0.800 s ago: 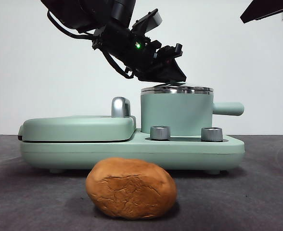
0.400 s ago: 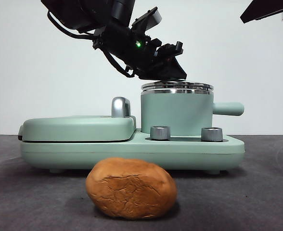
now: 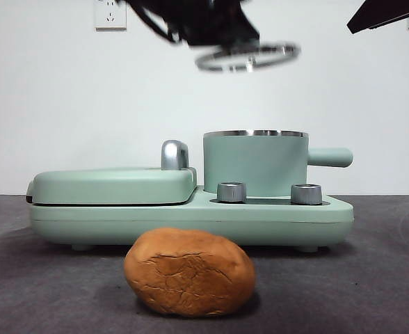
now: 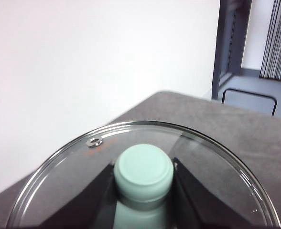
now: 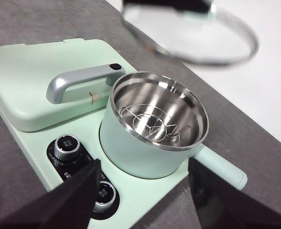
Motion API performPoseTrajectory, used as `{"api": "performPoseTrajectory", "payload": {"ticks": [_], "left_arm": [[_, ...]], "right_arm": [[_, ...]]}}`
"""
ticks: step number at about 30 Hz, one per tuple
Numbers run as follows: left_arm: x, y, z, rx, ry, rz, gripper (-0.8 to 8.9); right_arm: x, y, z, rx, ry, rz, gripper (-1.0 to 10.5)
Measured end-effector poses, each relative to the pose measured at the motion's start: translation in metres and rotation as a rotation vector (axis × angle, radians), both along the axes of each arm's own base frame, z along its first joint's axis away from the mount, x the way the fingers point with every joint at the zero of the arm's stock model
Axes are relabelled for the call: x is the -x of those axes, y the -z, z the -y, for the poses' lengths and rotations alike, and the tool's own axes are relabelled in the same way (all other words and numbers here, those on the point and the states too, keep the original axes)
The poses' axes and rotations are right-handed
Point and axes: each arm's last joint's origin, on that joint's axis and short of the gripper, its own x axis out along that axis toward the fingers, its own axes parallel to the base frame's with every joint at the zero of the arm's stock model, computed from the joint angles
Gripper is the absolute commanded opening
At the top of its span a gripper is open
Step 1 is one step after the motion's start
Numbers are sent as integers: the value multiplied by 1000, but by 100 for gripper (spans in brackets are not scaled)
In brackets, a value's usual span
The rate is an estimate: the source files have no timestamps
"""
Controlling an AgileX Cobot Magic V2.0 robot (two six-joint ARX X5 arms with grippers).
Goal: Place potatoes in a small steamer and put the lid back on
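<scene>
Potato (image 3: 189, 272) first: the orange-brown, cracked-skinned lump lies on the dark table (image 3: 371, 278) near its front edge, just in front of the mint-green cooker base (image 3: 190, 219) and apart from it. On the left part of that base sits the flat grill cover (image 3: 114, 184) with its chrome handle (image 3: 174, 154). To the right of it stands the small steamer (image 3: 255, 163), uncovered, its steel rim bare and its stubby side handle pointing right; the right wrist view shows a wire rack (image 5: 155, 123) inside (nothing else is in there). Two metal knobs (image 3: 231, 192) sit on the base just in front of the pot. High above the steamer, well clear of its rim, hangs the lid (image 3: 247, 56), tilted. The left gripper (image 4: 144, 191) holds it from above, its jaws pinching the mint-green knob (image 4: 144, 171) on both sides. The right gripper (image 5: 143, 198) waits near the cooker's knob side, its jaws spread wide with nothing between them.
</scene>
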Motion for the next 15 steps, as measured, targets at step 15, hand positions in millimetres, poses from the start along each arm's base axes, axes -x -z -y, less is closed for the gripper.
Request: {"api": "performPoseTrajectory", "payload": {"ticks": [15], "left_arm": [[59,-74,-60,32,-93,52,16]], "right_arm": [[3,0,-8,1,-49,-3,290]]}}
